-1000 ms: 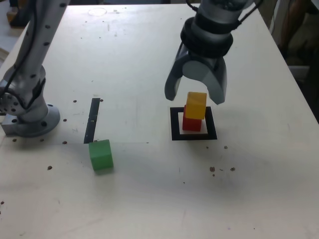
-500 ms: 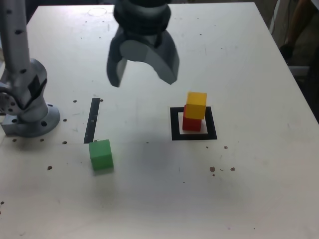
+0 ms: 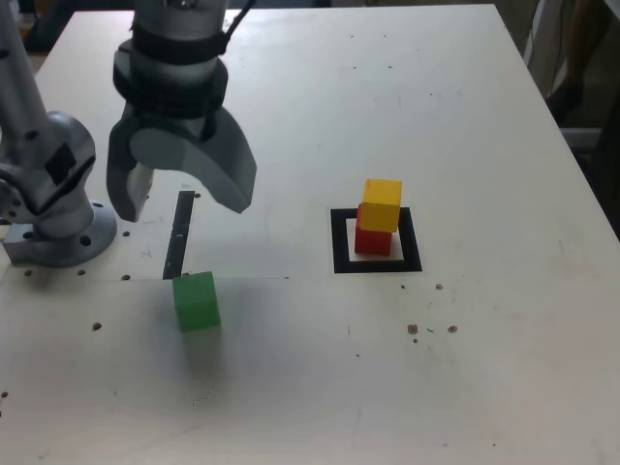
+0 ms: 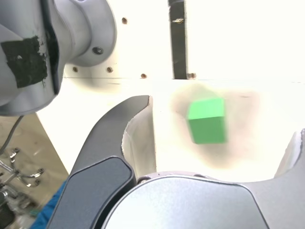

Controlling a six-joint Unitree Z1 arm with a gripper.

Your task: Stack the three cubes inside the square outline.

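One green cube point(image 3: 197, 301) loose, lower left; tool point(image 3: 179, 194) wide open, empty. Risk: off-centre grasp; toppling yellow-on-red stack point(image 3: 378, 219).

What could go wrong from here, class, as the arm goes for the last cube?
1. The open pincer hangs above and behind the green cube, not centred over it; coming down off-centre, a finger might knock the cube aside.
2. The yellow cube sits slightly askew on the red cube inside the square outline, so a firm placement on top could topple the stack.
3. The black strip lies close by the green cube; a finger might catch it.
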